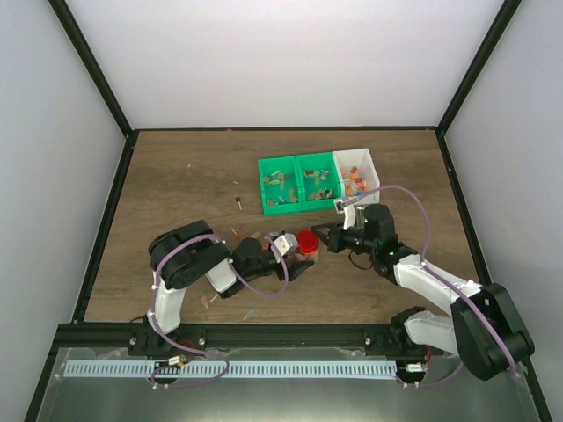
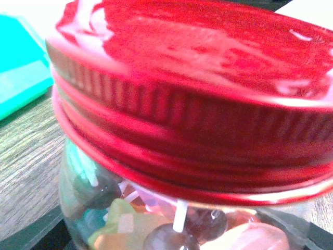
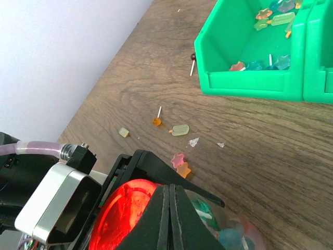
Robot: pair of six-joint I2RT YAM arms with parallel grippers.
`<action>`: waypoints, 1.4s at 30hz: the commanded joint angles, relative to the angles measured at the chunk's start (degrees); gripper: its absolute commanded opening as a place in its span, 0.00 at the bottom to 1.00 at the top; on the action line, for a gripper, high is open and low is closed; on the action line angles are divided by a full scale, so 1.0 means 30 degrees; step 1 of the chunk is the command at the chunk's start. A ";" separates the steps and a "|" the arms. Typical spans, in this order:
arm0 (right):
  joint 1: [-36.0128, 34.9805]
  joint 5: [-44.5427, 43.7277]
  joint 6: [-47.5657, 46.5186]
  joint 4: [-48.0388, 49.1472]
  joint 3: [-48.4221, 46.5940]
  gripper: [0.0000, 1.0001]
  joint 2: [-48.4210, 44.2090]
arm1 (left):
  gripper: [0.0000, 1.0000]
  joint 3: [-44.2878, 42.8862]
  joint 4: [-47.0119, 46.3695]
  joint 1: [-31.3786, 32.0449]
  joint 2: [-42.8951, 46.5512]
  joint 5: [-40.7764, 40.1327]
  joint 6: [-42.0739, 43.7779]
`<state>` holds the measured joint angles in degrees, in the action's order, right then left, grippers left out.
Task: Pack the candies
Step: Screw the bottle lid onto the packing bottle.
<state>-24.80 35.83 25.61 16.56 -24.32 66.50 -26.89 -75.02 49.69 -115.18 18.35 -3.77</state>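
Judging candies [image 3: 180, 130] light, tiny, slick: best pinched across middle. Seeing right gripper [image 3: 169, 195] fingers pressed together above lid [image 3: 122, 213]; left gripper [image 1: 302, 266] grips jar [image 2: 156, 229].

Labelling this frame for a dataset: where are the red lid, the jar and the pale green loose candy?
red lid [image 2: 197, 122], left wrist view, ribbed side wall.
jar [image 2: 91, 195], left wrist view, glass wall under the lid.
pale green candy [image 3: 180, 130], right wrist view, its middle.
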 commanded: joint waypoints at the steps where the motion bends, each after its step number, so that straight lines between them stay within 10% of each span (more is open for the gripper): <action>1: -0.1077 0.3944 0.0324 -0.4580 0.1500 0.01 -0.0227 | 0.64 0.0176 0.7333 -0.0934 -0.1868 -0.2527 -0.2349; 32: -0.1754 0.1332 0.2120 -0.6277 0.2486 0.01 -0.4732 | 0.62 0.1336 0.5755 -0.0923 -0.1038 -0.2633 -0.2295; 42: -0.1746 0.0224 0.2320 -0.8232 0.0206 0.07 -0.5087 | 0.82 -0.0318 1.1115 -0.0832 0.2479 -0.3753 -0.0577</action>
<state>-29.78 38.59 32.25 -4.58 -20.08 51.64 -27.29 -62.96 47.46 -107.72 10.24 -7.64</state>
